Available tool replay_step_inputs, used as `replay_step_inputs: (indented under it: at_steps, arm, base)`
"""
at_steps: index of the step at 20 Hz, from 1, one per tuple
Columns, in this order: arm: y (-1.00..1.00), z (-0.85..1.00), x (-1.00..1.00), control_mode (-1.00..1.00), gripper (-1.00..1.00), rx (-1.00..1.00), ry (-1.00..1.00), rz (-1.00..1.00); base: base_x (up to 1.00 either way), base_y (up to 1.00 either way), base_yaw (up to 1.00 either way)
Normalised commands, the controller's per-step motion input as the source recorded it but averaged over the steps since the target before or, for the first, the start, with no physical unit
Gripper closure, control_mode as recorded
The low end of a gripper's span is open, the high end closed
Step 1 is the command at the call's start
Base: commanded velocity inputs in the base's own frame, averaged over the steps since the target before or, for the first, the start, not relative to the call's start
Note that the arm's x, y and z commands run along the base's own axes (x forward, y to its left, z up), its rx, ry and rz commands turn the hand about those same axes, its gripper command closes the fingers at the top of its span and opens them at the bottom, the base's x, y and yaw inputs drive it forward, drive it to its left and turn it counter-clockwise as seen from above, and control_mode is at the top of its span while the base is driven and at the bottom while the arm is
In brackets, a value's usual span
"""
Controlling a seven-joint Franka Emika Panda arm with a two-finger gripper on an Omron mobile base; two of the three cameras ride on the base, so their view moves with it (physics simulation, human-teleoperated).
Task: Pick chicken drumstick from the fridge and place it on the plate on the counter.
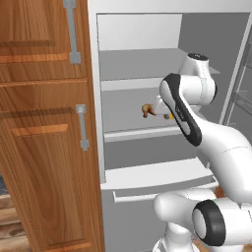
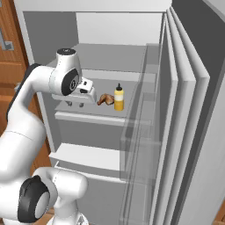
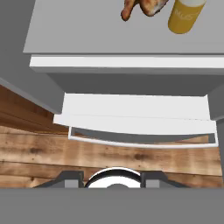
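Chicken drumstick (image 2: 104, 99) lies on a middle shelf (image 1: 129, 129) of the open fridge (image 2: 132, 26), just beside a yellow bottle (image 2: 118, 97); whether the two touch cannot be told. In the hand view both sit at the far top edge, beyond the shelf's front lip. The gripper (image 2: 75, 103) hangs at the front of that shelf, apart from the drumstick, its fingers pointing down and carrying nothing; how wide the jaws stand cannot be told. Judgement: the reach-in step is in hand, with no grasp yet made. The next move calls for advancing deeper over the shelf, descending onto the drumstick and closing without knocking the bottle.
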Motion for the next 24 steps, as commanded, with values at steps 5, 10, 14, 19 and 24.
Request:
replay_step_inputs:
  at_steps: [5,10,14,19,24]
  arm:
    - [0.06,0.0,-0.01,-1.0,-1.0,0.0,-0.05,0.0]
    - [0.13,0.0,0.0,-1.0,-1.0,-0.02,-0.09,-0.05]
    - [0.08,0.0,0.0,-1.0,-1.0,-0.01,-0.08,-0.1]
    - [0.04,0.0,0.0,-1.0,-1.0,-0.01,-0.06,-0.12]
    - [0.0,0.0,0.04,-1.0,-1.0,0.0,0.0,-0.17]
  base:
    - [0.0,0.0,0.0]
    - [0.0,0.0,0.0]
    - [0.0,0.0,0.0]
    - [0.0,0.0,0.0]
    - [0.0,0.0,0.0]
